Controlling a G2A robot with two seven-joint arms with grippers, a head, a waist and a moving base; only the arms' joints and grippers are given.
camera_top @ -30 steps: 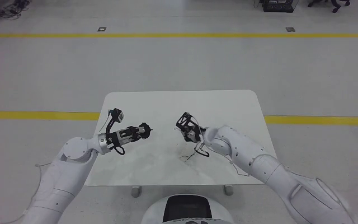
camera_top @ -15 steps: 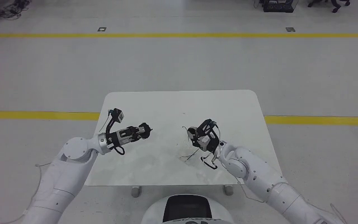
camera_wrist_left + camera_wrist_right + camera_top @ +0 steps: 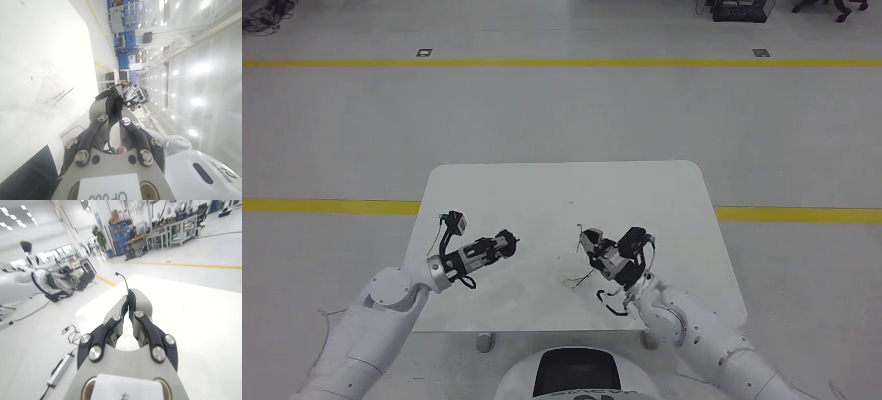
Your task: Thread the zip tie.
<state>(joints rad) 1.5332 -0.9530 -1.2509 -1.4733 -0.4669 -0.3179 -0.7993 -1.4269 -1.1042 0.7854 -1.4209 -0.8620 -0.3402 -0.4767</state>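
Observation:
My right gripper is shut on a thin black zip tie. The tie curves up out of the fingertips and ends in a small square head. In the top view this gripper hovers over the middle right of the white table, with the zip tie pointing away from the robot. My left gripper is held above the table's left half, pointing toward the right one with a gap between them. Its fingers look closed, and I see nothing clearly between them.
A clear plastic bag with spare black zip ties lies on the table in front of the right gripper, and the spare ties also show in the left wrist view. White floor with yellow lines surrounds the table.
The right arm drew back toward the robot and its gripper shifted slightly right and nearer, keeping the zip tie. The left gripper moved a little toward the table's front.

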